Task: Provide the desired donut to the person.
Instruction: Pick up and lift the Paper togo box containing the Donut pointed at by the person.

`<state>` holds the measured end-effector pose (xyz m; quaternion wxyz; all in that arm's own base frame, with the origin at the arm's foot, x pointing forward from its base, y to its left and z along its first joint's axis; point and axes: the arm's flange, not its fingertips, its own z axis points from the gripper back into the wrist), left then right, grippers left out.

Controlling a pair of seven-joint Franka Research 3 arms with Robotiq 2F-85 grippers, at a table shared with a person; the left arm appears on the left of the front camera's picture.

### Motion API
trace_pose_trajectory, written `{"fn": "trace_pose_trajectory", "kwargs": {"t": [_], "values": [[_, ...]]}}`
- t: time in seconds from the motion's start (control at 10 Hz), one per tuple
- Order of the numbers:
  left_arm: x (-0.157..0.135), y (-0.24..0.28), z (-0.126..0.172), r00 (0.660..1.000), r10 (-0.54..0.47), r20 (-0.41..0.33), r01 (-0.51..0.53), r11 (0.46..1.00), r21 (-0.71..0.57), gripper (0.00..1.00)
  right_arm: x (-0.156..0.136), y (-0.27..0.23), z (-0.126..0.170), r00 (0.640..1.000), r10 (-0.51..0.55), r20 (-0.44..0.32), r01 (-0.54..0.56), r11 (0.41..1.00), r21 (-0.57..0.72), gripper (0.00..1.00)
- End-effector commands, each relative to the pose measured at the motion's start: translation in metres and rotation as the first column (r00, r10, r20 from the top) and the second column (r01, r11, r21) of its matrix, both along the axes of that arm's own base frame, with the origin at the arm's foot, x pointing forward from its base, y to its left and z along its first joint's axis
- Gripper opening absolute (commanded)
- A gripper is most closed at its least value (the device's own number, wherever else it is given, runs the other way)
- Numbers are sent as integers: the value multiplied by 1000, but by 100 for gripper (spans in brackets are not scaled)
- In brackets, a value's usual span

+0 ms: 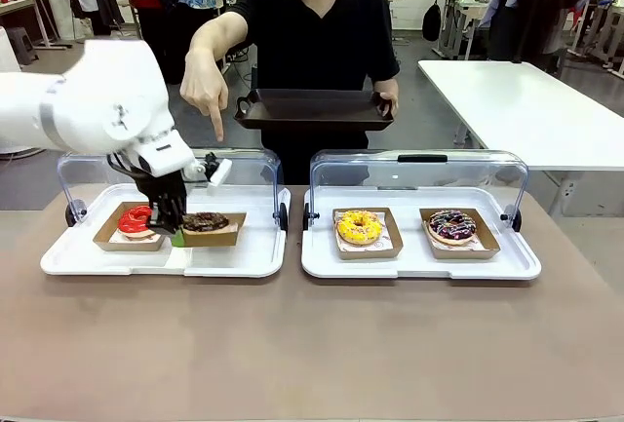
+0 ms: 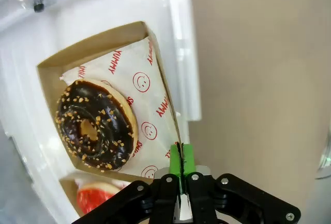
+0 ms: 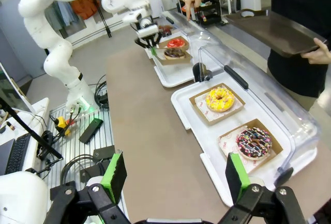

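Brown tabletop (image 1: 312,344) carries two white trays side by side, their clear lids tipped open. On the left tray (image 1: 234,258) sit two cardboard boxes. One holds a red donut (image 1: 135,219) toward the tray's outer end, and the other holds a chocolate donut (image 1: 205,220) studded with nut bits toward its inner end. The left gripper (image 1: 175,234) stands over that tray between the two boxes. Its green pads (image 2: 188,159) are pressed together on the thin side wall of the chocolate donut's box (image 1: 222,237). Whether that box rests on the tray floor or hangs just off it is hard to tell.

Beyond the left tray's far side stands the person (image 1: 312,42) in a black T-shirt. One hand (image 1: 203,86) points a finger down at the tray, and the other side holds a dark serving tray (image 1: 312,108). Just beside the left tray, the right tray (image 1: 419,264) holds a yellow donut (image 1: 359,226) and a dark sprinkled donut (image 1: 452,224). The right gripper (image 3: 176,177) hangs well apart from the left tray, above the table, jaws spread wide and holding nothing.
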<state>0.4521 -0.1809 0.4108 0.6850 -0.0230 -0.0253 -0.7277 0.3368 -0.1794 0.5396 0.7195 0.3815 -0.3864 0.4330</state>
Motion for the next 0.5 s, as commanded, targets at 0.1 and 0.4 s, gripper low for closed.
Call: {"fn": "trace_pose_trajectory", "kwargs": {"t": [0.1, 0.4], "values": [[-78, 5, 86, 998, -39, 47, 39, 999, 15, 0, 0, 0, 1, 1000, 2, 2, -2, 1000, 16, 100], [-115, 0, 160, 992, -51, 115, 50, 999, 9, 0, 0, 0, 1, 1000, 2, 2, -2, 1000, 16, 100]]}}
